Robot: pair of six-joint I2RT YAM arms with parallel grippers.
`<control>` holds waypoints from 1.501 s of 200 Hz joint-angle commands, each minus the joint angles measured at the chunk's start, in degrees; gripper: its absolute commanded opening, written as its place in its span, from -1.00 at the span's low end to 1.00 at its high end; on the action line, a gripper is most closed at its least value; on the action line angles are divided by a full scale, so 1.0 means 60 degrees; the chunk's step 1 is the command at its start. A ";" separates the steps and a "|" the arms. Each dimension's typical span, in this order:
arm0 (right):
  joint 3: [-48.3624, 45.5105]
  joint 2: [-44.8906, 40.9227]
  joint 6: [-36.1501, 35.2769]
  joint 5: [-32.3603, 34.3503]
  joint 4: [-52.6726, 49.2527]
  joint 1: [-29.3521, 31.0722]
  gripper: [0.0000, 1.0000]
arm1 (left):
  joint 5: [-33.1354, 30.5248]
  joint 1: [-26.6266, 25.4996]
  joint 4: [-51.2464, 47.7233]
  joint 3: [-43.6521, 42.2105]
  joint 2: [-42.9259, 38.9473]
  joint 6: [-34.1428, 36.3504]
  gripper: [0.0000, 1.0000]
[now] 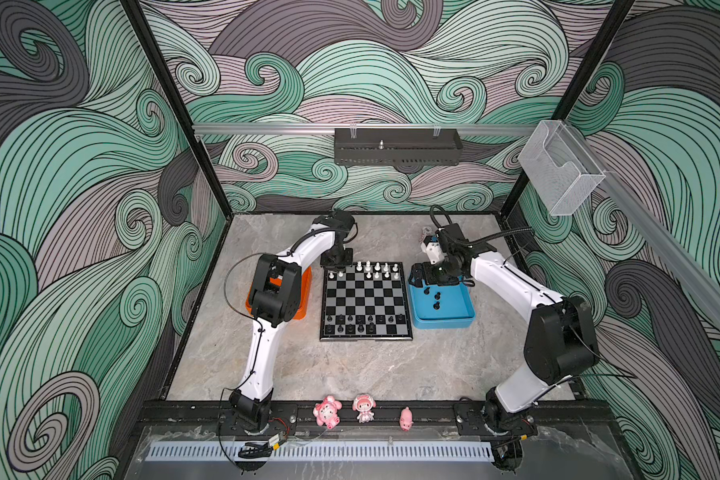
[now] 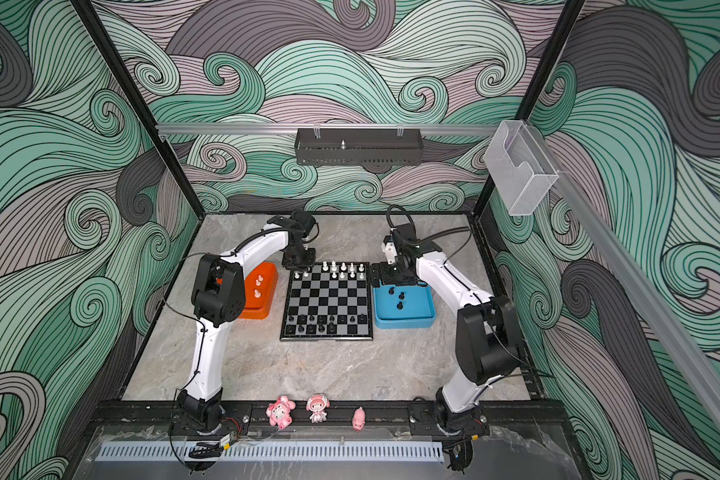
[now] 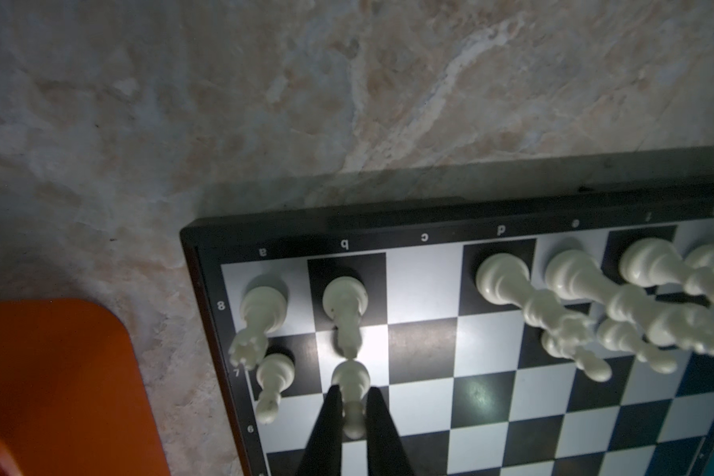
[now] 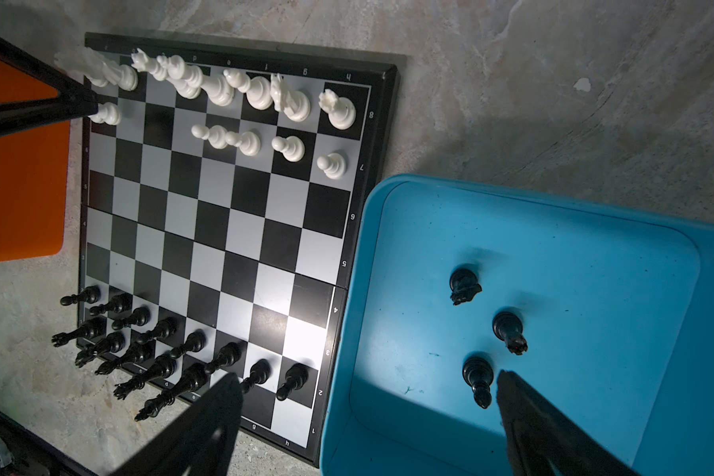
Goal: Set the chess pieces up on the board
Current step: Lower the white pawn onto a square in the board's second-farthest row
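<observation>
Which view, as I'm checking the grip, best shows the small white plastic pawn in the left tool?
The left wrist view: the small white plastic pawn sits close up in the left tool. Both top views show a tiny speck; the right wrist view mostly the tool's dark fingers.

Your bench was a grey marbled slab with pale and tan veins. You had three things lying flat on it in a row toward its far side. The board sat in the middle. An orange tray sat just beside its left edge, with a thin strip of bench showing between them. A blue tray sat at its right edge, too close for you to tell whether they touched. The board's near edge reached further forward than either tray's.
</observation>
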 commanded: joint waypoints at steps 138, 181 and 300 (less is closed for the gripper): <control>-0.0150 -0.0182 -0.0017 -0.0105 0.0025 -0.0073 0.92 | 0.0121 -0.0187 0.0082 -0.0070 0.0248 -0.0155 -0.73; -0.0165 -0.0175 -0.0017 -0.0105 0.0013 -0.0077 0.92 | 0.0136 -0.0199 0.0112 -0.0068 0.0275 -0.0169 -0.73; -0.0165 -0.0176 -0.0017 -0.0119 0.0027 -0.0085 0.92 | -0.0261 -0.0199 0.0025 -0.0065 0.0277 -0.0116 -0.72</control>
